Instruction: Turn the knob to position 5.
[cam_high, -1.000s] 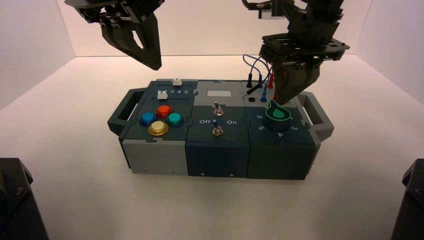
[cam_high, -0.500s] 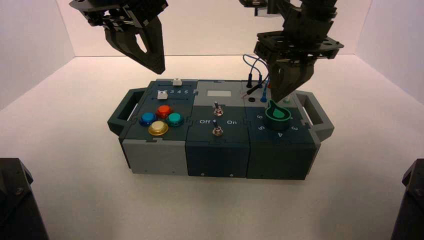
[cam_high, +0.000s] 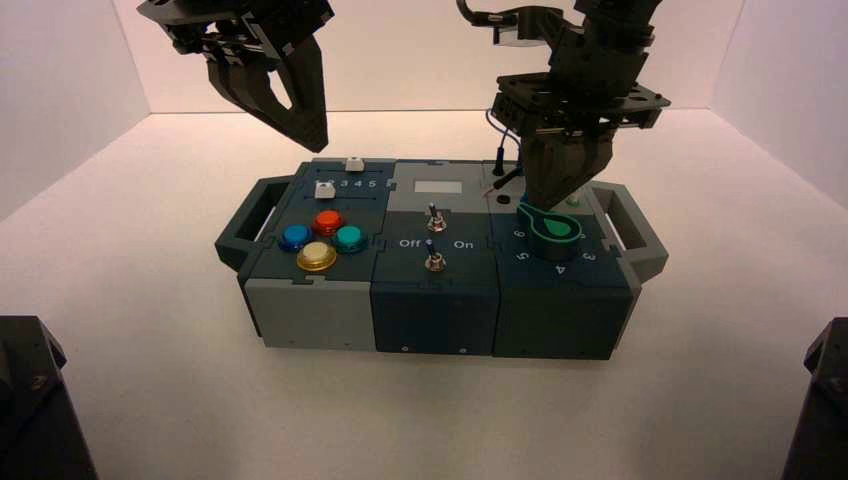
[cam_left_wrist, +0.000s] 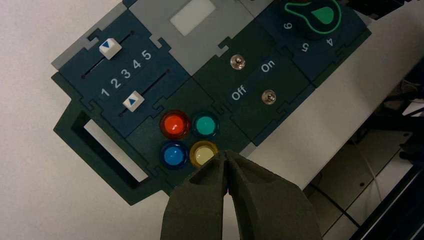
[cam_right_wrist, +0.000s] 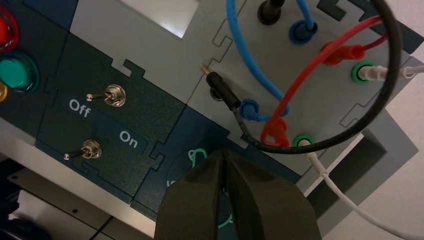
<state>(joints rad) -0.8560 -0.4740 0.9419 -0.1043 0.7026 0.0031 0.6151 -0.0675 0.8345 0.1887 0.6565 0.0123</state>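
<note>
The green teardrop knob (cam_high: 555, 229) sits on the box's right module, ringed by an arc of digits. In the left wrist view the knob (cam_left_wrist: 316, 16) points its tip past the 6, away from position 5 (cam_left_wrist: 305, 47). My right gripper (cam_high: 556, 197) is shut and its tips rest against the knob's back side. In the right wrist view my right gripper (cam_right_wrist: 223, 153) covers most of the knob, and only the knob's green tip (cam_right_wrist: 198, 156) shows beside it. My left gripper (cam_high: 305, 128) is shut and hovers above the box's back left, holding nothing.
The box (cam_high: 310, 305) has handles at both ends. Four coloured push buttons (cam_high: 321, 240) and two sliders (cam_left_wrist: 120, 75) are on its left. Two toggle switches (cam_high: 434, 240) marked Off and On are in the middle. Plugged wires (cam_right_wrist: 280, 95) loop behind the knob.
My right gripper has moved left and lower against the knob. The knob's tip has swung from pointing backward to pointing back-left. The left arm has barely shifted.
</note>
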